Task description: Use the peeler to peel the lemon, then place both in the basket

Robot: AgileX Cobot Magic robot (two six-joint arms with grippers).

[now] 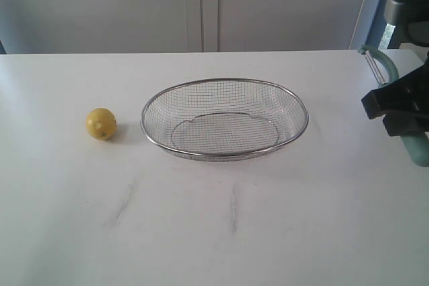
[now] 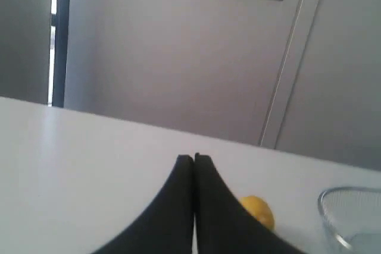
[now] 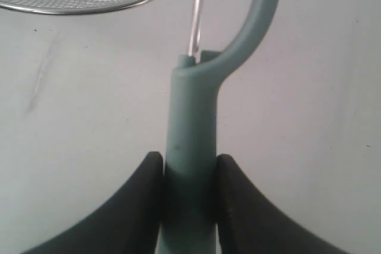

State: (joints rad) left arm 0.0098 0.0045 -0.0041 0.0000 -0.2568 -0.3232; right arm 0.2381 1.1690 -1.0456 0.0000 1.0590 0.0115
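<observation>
A small yellow lemon (image 1: 100, 124) rests on the white table, left of the wire-mesh basket (image 1: 295, 102). My right gripper (image 1: 401, 113) at the right edge is shut on the teal handle of the peeler (image 1: 382, 65), held above the table with its blade end pointing away. In the right wrist view both black fingers (image 3: 146, 176) clamp the peeler (image 3: 190, 129) handle, with the basket (image 3: 89, 9) rim beyond. My left gripper (image 2: 194, 159) is shut on nothing; the lemon (image 2: 260, 209) peeks out behind one finger, next to the basket (image 2: 333, 197) rim. The left arm is outside the exterior view.
The white table (image 1: 214, 232) carries faint grey scuff marks in front of the basket. Pale cabinet doors (image 1: 201, 5) stand behind the table's far edge.
</observation>
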